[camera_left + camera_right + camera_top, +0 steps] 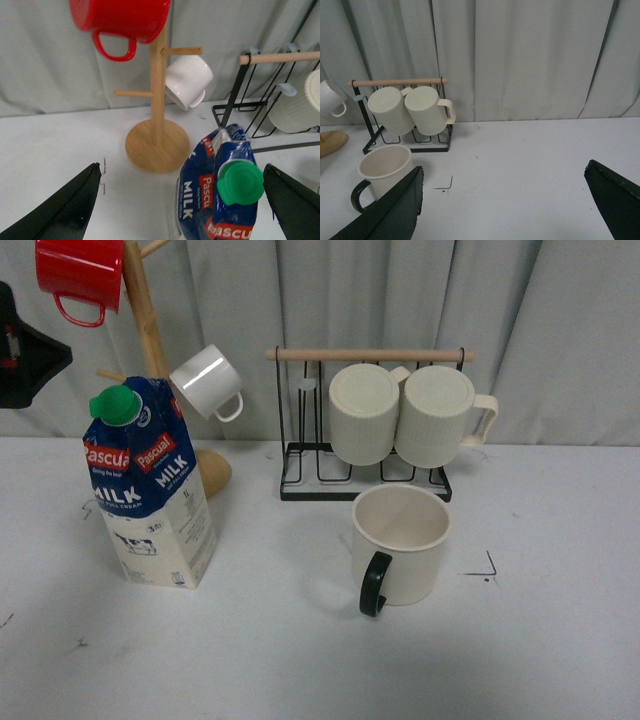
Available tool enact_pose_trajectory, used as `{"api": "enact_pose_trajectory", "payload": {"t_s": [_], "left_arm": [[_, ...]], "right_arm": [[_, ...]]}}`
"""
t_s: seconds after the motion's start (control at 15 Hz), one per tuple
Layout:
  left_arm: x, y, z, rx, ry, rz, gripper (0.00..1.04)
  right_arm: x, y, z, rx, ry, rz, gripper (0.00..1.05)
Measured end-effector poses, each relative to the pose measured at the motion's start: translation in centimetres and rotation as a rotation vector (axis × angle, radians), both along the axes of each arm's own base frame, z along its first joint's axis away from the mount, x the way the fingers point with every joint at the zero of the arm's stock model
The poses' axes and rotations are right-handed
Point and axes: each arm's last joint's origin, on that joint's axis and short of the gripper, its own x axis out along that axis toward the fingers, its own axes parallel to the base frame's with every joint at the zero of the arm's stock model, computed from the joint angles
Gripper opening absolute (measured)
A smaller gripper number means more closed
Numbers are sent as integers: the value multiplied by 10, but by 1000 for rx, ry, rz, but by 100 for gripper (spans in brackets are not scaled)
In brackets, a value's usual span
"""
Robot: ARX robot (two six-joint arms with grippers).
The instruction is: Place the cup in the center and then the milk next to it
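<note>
The left claw [181, 169] is spread wide beside the milk [220, 200]. The green cap sits in the gap, nearer one finger, and neither finger touches the carton. That straddle suits a sideways approach to the carton's upper part, so the milk looks like the step in hand. The carton stands upright on the table [300, 660], well apart from the cup [400, 540]. Beyond the claw stands a wooden mug tree [157, 100] carrying a red mug [120, 20] and a small white mug [187, 80] – close enough to clip on a careless lift. Further right, a wire rack [365, 480] holds two ribbed mugs [400, 415] upside down.

The cup stands upright in front of the rack, near mid-table, handle toward the robot – apparently already placed. The right claw [504, 170] is open and empty, with the cup off to one side beyond one finger and bare table between its fingers.
</note>
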Motion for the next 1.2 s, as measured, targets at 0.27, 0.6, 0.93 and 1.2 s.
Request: {"api": "enact_pose_trajectory", "payload": {"t_s": [0.27,0.6,0.93,1.2], "left_arm": [[25,-20,-2,33,17,-123,98],[53,-29,-24,89,74,-137,98],[72,-36,-48,160,168,-128,89],[75,-39,-44,162,165,-131,42]], "right_arm": [[0,0,0,0,0,0,98],[0,0,0,0,0,0,98],[0,0,0,0,0,0,98],[0,0,0,0,0,0,98]]}}
